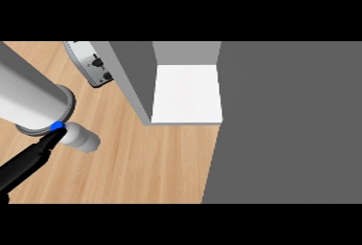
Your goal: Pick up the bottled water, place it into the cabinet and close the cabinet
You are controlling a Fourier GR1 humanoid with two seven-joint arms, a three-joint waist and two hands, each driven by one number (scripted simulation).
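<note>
One bottled water point(79, 138) stands upright on the wooden counter point(148, 162) at the near left, blue cap end up against the big grey-white cylinder point(28, 98). Left hand point(28, 160) shows as straight black fingers, tips touching the bottle by the cap, not curled round it. Further right the cabinet point(185, 91) stands open, white shelf showing, with a grey appliance point(92, 62) at the far left
</note>
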